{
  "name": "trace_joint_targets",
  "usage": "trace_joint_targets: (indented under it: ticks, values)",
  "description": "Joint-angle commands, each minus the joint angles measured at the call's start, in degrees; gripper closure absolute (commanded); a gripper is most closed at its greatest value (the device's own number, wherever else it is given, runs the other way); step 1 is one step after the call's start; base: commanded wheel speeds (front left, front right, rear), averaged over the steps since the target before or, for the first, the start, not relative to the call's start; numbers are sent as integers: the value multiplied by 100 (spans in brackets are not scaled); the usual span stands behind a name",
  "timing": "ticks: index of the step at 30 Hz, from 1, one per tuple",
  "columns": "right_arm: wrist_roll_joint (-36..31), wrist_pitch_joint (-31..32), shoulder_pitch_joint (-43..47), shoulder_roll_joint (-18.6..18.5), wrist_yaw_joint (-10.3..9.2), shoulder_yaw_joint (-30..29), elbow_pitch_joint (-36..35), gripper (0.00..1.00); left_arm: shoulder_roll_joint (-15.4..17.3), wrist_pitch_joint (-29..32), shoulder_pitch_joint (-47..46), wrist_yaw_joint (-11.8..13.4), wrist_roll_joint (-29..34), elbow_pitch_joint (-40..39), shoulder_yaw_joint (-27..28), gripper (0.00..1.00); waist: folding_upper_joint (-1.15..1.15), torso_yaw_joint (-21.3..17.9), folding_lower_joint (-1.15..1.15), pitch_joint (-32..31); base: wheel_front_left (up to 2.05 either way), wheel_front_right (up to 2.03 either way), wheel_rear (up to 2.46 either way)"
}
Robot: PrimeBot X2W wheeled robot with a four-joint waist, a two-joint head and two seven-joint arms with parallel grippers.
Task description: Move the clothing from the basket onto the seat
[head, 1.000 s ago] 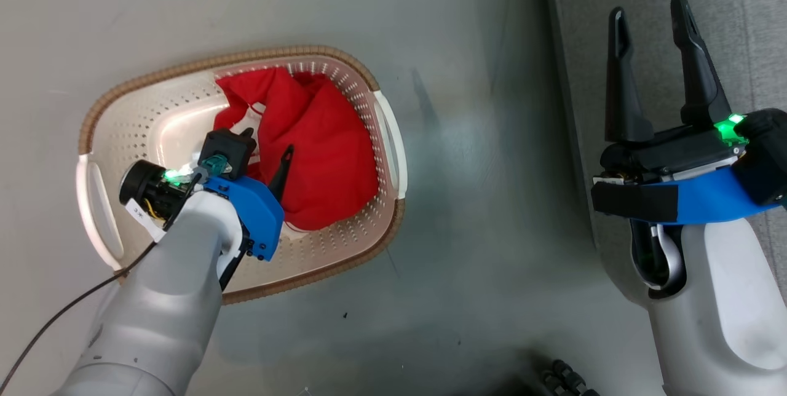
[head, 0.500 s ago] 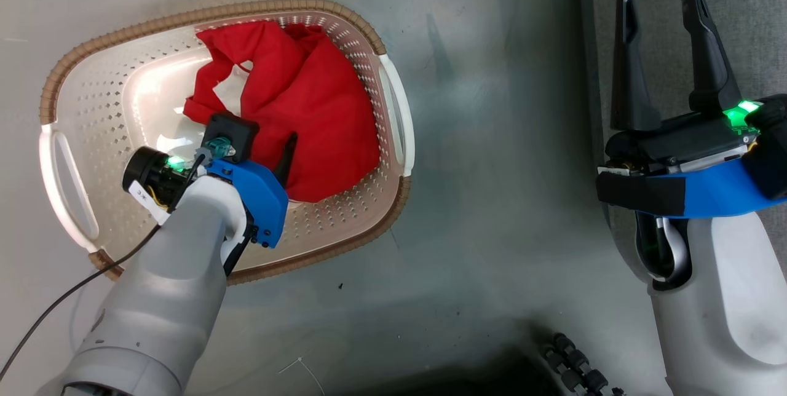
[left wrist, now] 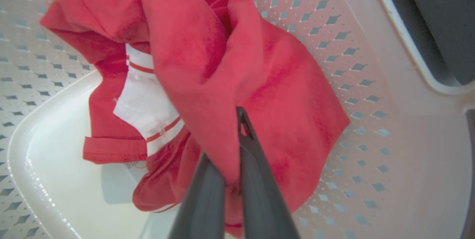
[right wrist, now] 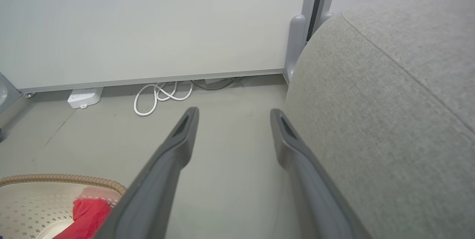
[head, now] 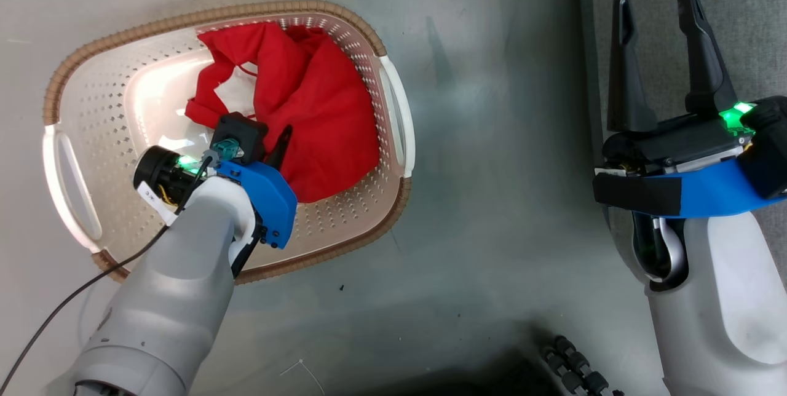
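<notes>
The cream basket (head: 344, 224) with a brown rim stands on the floor at the left of the head view. Bunched red clothing (head: 320, 113) with a white striped panel fills its right half. My left gripper (head: 273, 150) reaches down into the basket. In the left wrist view this gripper (left wrist: 228, 150) is shut, with a fold of the clothing (left wrist: 207, 64) pinched between its fingers. My right gripper (head: 655, 5) is open and holds nothing, at the left edge of the grey seat (head: 762, 15). From the right wrist, the open gripper (right wrist: 233, 116) has the seat (right wrist: 378, 113) beside it.
Bare grey floor (head: 492, 168) lies between basket and seat. A black cable (head: 67, 304) trails from my left arm. Dark wheels of my base (head: 572, 362) show at the bottom. By the wall lie a coiled white cable (right wrist: 159, 96) and a white box (right wrist: 83, 98).
The camera shifted a second ago. My left gripper's fingers, apart then, have come together on the red fabric, and the cloth has bunched a little. The right gripper stays open.
</notes>
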Motion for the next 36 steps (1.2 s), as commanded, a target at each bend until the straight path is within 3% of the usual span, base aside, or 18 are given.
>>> trace_joint_targets:
  ticks: [1,10,18,36]
  values:
    - [2,-5,-44,25,-4,8,18,0,26,-39,0,6,-50,-46,-22,100,0,14,0,-43,0,0,0]
    - [18,-5,68,-1,-4,33,141,0,-15,-121,271,6,-362,-394,-375,100,0,116,0,-492,0,0,0]
    - [19,-4,246,-65,-5,-4,287,0,23,-123,504,6,-506,-1155,-526,100,0,294,0,-1065,0,0,0]
    - [31,-4,826,-77,-4,-15,695,0,205,-126,1376,6,90,-2892,286,100,0,567,0,-2657,0,0,0]
